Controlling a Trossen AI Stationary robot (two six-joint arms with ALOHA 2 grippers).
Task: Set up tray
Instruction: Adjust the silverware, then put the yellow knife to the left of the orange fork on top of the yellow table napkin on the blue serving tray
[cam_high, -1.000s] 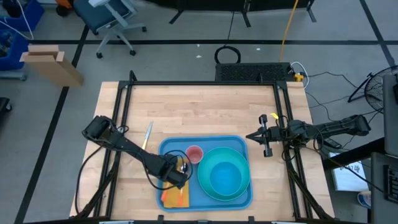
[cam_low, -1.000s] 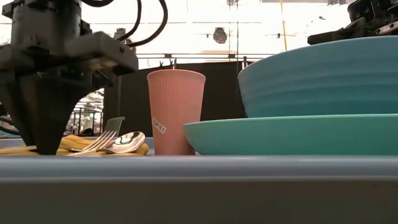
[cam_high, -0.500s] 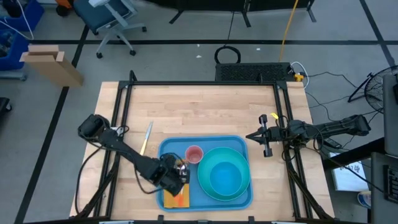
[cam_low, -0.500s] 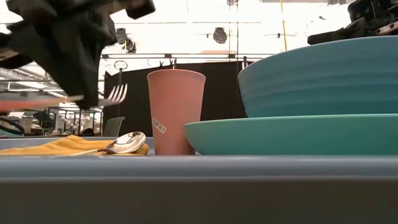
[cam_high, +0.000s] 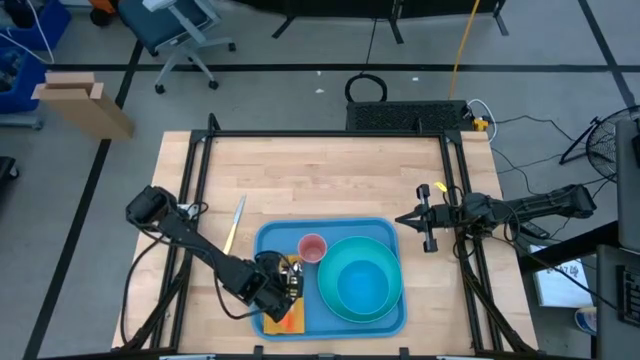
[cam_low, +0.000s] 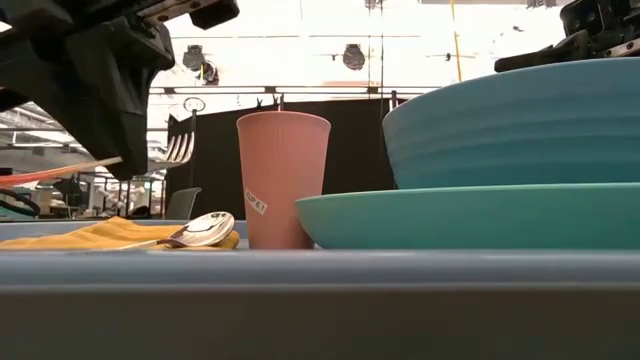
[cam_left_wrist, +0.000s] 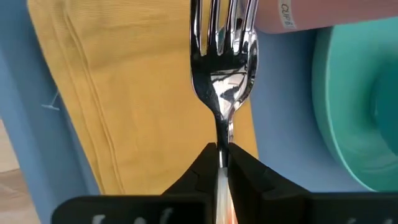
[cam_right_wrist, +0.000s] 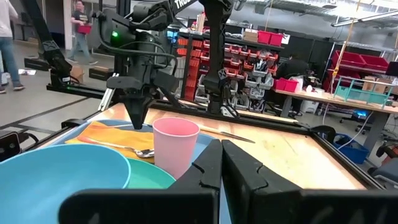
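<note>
Tray setting nearly complete: fork in hand, knife outstanding.

We see the left gripper (cam_high: 283, 292) clamped on the fork (cam_left_wrist: 222, 74), held just above the yellow napkin (cam_left_wrist: 124, 93) at the near-left of the blue tray (cam_high: 385, 232). Beyond its tips stand the pink cup (cam_high: 313, 246), plate (cam_high: 342, 312) and bowl (cam_high: 362, 280); a spoon (cam_low: 200, 228) lies on the napkin. We judge the fork and the knife (cam_high: 235, 224), off-tray behind the arm, remain. The right gripper (cam_high: 403, 220) waits closed, empty, just off the tray's right edge.

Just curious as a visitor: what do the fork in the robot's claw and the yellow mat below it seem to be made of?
The fork, clamped in the left gripper, looks like polished metal: it mirrors its surroundings. The yellow mat appears to be woven cloth, matte, with a fine rib and stitched seams.
</note>
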